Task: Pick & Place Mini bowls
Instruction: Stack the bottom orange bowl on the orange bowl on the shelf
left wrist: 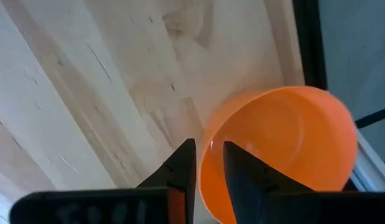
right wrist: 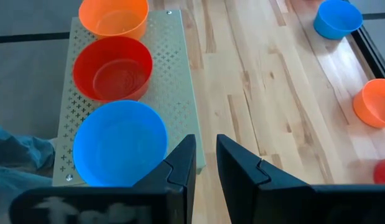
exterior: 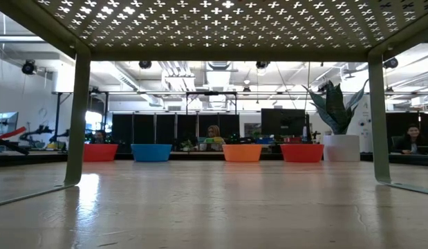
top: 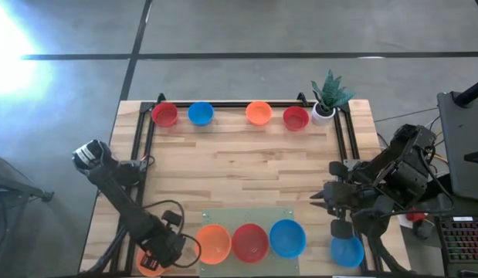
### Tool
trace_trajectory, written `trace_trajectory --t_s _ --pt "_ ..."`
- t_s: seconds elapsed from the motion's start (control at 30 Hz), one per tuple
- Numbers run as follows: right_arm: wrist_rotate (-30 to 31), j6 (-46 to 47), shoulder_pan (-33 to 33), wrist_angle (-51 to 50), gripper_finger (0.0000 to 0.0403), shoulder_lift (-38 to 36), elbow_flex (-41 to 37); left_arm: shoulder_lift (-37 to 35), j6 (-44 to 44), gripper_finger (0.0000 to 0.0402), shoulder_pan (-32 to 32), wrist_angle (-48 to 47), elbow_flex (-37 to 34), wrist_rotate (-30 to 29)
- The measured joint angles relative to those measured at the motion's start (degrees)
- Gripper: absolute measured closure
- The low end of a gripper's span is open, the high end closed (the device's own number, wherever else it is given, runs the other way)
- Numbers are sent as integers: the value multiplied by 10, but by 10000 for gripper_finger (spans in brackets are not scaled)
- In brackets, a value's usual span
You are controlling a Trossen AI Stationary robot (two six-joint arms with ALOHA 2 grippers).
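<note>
High view: looking straight down on the whole tabletop [top: 246,177]. Low view: sitting at tabletop level under the perforated plate [exterior: 220,24], facing the far bowl row [exterior: 200,152], shared with the high view. Wrist views: looking close past each gripper, down at the boards.

Grey concrete floor [top: 246,31]; bright ceiling lights [exterior: 220,69], dark monitors [exterior: 283,123] behind.

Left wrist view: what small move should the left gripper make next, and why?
Probably close the left gripper on the rim of the orange bowl. Its open fingers stand astride that rim, one inside and one outside, so a grasp looks set up. The bowl sits on the bare table near a corner, off the perforated plate.
</note>
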Motion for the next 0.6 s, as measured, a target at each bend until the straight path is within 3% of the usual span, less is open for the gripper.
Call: trace_trajectory --t_s 0.6 --pt "0 2 0 0 344 0 0 0 -16 328 -18 77 -89 21"
